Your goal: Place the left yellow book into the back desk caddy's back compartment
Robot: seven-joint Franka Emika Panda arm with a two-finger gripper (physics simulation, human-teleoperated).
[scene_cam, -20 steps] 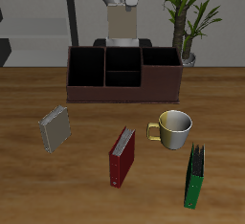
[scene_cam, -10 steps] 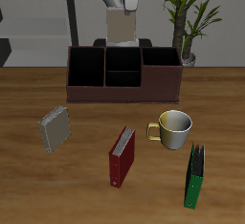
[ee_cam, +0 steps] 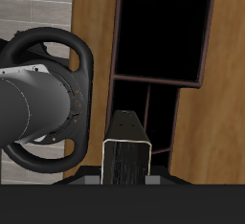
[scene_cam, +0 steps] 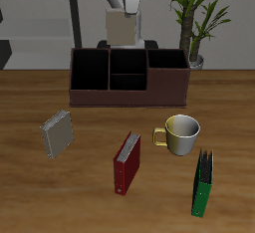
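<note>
Left yellow book (scene_cam: 122,25) in end effector (scene_cam: 124,10)

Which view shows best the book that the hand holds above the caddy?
The exterior view: the book hangs upright over the caddy, its whole pale face plain. The wrist view shows only the book's narrow end, with the caddy's dark cells beyond.

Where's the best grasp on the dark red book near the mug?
Likely its top edge, from straight above. The dark red book appears to stand upright on the table, so both covers are exposed for a pinch across its thin width. The mug sits apart beside it, leaving room.
</note>
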